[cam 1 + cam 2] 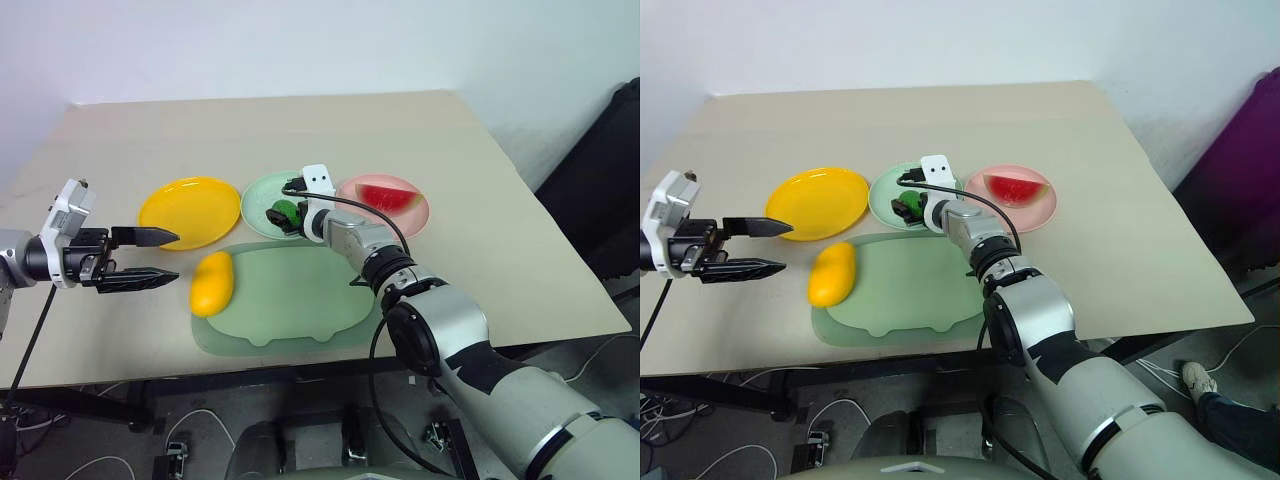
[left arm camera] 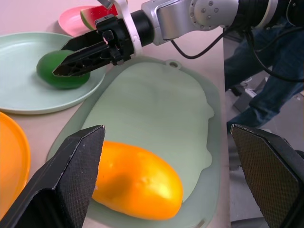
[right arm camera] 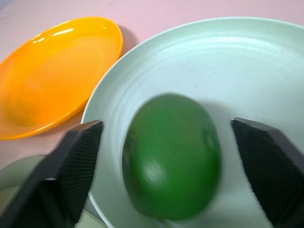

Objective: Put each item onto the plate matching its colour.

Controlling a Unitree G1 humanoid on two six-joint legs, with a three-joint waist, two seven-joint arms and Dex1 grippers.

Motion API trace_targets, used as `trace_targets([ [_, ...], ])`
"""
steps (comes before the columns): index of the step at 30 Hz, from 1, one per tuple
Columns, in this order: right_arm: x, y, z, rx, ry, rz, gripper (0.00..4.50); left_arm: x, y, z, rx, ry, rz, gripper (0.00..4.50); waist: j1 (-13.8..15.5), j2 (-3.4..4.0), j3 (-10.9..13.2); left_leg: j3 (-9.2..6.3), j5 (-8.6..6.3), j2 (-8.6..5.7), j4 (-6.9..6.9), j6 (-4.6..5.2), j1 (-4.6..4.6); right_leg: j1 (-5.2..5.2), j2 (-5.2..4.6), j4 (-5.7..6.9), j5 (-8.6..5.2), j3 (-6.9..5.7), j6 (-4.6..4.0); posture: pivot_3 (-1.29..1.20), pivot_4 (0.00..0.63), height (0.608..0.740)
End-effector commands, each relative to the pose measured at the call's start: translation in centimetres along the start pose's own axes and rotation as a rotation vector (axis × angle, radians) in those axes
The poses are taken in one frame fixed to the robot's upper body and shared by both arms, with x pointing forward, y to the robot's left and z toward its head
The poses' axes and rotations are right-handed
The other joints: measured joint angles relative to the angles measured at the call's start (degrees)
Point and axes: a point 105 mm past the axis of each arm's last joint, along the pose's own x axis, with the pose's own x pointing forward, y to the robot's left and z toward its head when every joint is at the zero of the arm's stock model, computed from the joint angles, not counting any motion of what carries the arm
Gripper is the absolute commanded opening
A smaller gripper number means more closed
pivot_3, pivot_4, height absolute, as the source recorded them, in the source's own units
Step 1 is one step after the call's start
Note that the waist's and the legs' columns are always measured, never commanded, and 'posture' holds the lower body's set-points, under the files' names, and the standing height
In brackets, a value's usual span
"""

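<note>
The green fruit (image 3: 172, 156) and yellow mango (image 2: 137, 179) look like smooth, glossy plastic. The mint green plate (image 3: 247, 61) is matt with fine specks, while the yellow plate (image 3: 57, 71) shines. The pale green mat (image 2: 161, 114) and beige desk (image 1: 300, 125) are matt. The right pincer's fingers (image 3: 71, 166) carry a rough cross-hatched texture.

On the surface (image 1: 1090, 260) in front of you, three plates sit in a row: the yellow plate (image 1: 820, 203) is bare, the mint plate (image 1: 885, 190) holds the green fruit (image 1: 910, 205), and the pink plate (image 1: 1025, 212) holds the watermelon wedge (image 1: 1016, 187). Your right gripper (image 1: 906, 206) sits at the green fruit over the mint plate. The mango (image 1: 832, 274) lies on the left edge of the pale green mat (image 1: 910, 290). Your left gripper (image 1: 778, 247) hangs with its fingers apart, left of the mango.
</note>
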Motion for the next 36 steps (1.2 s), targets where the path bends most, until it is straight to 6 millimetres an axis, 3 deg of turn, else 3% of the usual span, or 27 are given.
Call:
trace_targets([
  [1,0.0,0.6,2.4,-0.053,-0.064,0.006,4.49,-0.8,-0.2,1.3,0.045,-0.010,0.015,4.50,0.0,0.00,0.0,0.00,0.00,0.00,0.00,0.00,0.00,0.00,0.00,0.00,0.00,0.00,0.00,0.00,0.150,0.740],
  [7,-0.2,0.9,3.7,-0.013,-0.121,0.040,4.49,-0.7,-0.2,1.2,0.041,-0.010,0.014,4.50,0.0,0.00,0.0,-0.01,0.00,0.00,0.00,0.00,0.00,0.00,0.01,0.01,0.00,0.00,0.00,0.00,0.150,0.740],
  [15,-1.1,1.6,7.5,0.094,-0.257,0.128,4.49,-0.4,0.0,1.2,0.041,-0.015,0.008,4.50,0.0,0.00,0.0,-0.01,0.00,0.00,0.02,0.00,0.02,0.02,0.03,0.05,0.05,0.00,0.08,0.00,0.150,0.740],
  [22,-2.6,1.5,9.6,0.064,-0.271,0.176,4.49,-0.3,0.0,1.3,0.035,-0.009,0.006,4.50,0.0,0.00,0.0,-0.01,0.01,0.01,0.05,0.00,0.01,0.02,0.02,0.06,0.05,0.01,0.06,0.00,0.150,0.740],
  [26,-4.0,1.5,9.8,0.008,-0.270,0.188,4.49,-0.3,-0.2,1.4,0.027,-0.005,0.005,4.50,0.1,-0.02,0.0,-0.02,0.00,0.01,0.05,0.00,0.00,0.03,0.00,0.06,0.04,0.01,0.06,0.00,0.150,0.740],
  [32,-6.9,0.0,9.0,0.075,-0.273,0.139,4.49,-0.1,-0.5,2.1,0.039,-0.002,0.020,4.50,0.2,-0.01,0.0,-0.08,0.00,0.00,0.07,0.00,0.00,0.03,-0.04,0.06,0.04,0.02,0.05,0.00,0.150,0.740],
  [36,-9.3,0.3,8.9,0.090,-0.269,0.185,4.49,0.2,-0.8,2.3,0.051,-0.006,0.011,4.50,0.1,0.00,0.0,-0.12,0.00,0.00,0.08,-0.01,0.01,0.02,-0.04,0.06,-0.01,0.02,-0.03,0.00,0.150,0.740],
])
